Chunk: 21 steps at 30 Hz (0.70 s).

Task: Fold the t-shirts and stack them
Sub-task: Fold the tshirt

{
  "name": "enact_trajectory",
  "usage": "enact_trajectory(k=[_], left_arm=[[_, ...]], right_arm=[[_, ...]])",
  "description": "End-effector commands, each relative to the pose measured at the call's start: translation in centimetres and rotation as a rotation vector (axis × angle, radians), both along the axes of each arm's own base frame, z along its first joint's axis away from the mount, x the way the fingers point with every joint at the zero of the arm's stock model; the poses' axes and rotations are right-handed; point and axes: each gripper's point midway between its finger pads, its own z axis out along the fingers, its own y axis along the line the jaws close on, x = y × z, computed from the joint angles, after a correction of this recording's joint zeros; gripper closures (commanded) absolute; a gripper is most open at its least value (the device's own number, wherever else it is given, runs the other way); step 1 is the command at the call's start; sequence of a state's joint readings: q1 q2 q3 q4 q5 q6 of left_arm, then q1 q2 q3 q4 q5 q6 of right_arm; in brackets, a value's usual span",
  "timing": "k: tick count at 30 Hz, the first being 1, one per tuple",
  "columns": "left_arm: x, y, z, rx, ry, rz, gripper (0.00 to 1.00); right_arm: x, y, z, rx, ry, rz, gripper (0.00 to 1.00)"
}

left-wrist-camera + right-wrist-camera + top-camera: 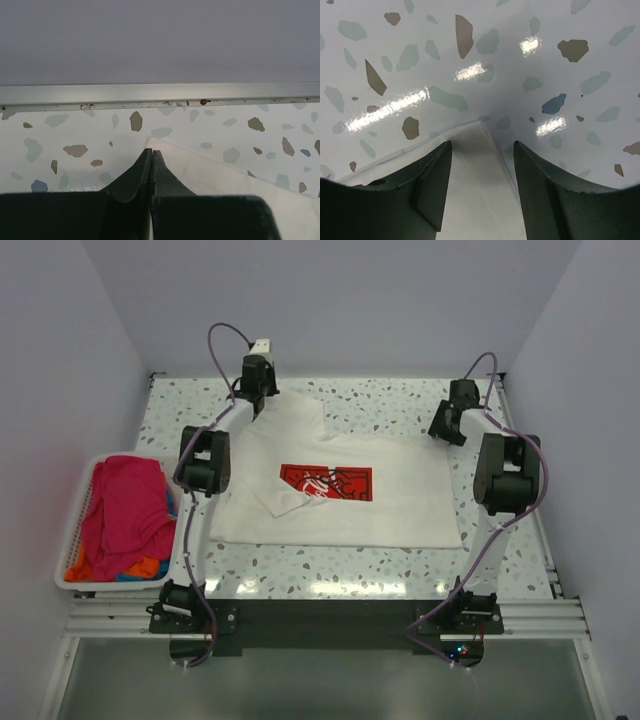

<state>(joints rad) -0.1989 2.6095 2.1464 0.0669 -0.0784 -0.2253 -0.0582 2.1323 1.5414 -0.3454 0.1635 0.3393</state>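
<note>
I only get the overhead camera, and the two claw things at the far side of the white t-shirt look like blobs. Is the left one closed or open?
Observer: Its wrist camera shows the left pincer shut, fingers pressed together, tips at a corner of the white t-shirt. Whether cloth is pinched, I cannot tell.
Visitor: And the right one?
Observer: The right pincer is open, one finger on each side of another corner of that shirt.
Visitor: Is that corner lifted?
Observer: No, it appears to lie flat on the speckled table.
</note>
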Motion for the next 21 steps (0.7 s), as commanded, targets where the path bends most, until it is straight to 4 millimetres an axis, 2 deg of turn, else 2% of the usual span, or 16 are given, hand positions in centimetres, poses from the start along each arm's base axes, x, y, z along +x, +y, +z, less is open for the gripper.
enact_trajectory(k=[1,6,8,9,10,12,13,16,21], left_arm=[[0.9,-0.8,7.7,-0.047,-0.160,-0.017,1.00],[1.0,-0.8,7.6,-0.051,-0.160,-0.019,1.00],[1.2,-0.6,7.2,-0.049,-0.145,-0.006,0.85],[1.3,-0.5,6.9,-0.052,-0.138,0.006,0.72],[1.4,-0.4,6.0,-0.046,-0.107,0.018,0.51],[1.6,-0.1,5.2,-0.044,-0.075,0.041,0.39],[1.3,0.5,4.1,-0.028,-0.030,0.076,0.34],[0.7,1.7,3.1,-0.008,0.012,0.137,0.32],[-0.2,2.1,1.3,0.011,0.079,0.155,0.31]], right_arm=[[1.6,0.1,0.6,0.019,-0.040,0.003,0.45],[1.7,0.2,0.5,0.023,-0.036,-0.002,0.55],[1.5,0.2,0.5,0.024,-0.032,-0.001,0.61],[1.5,0.3,0.5,0.026,-0.032,-0.002,0.63],[1.6,0.2,0.8,0.027,-0.040,-0.003,0.67],[1.4,0.3,0.9,0.029,-0.042,-0.003,0.76],[1.4,0.3,1.0,0.030,-0.045,-0.002,0.79],[1.3,0.4,1.5,0.034,-0.053,0.000,0.89],[1.3,0.9,2.0,0.063,-0.068,0.009,0.95]])
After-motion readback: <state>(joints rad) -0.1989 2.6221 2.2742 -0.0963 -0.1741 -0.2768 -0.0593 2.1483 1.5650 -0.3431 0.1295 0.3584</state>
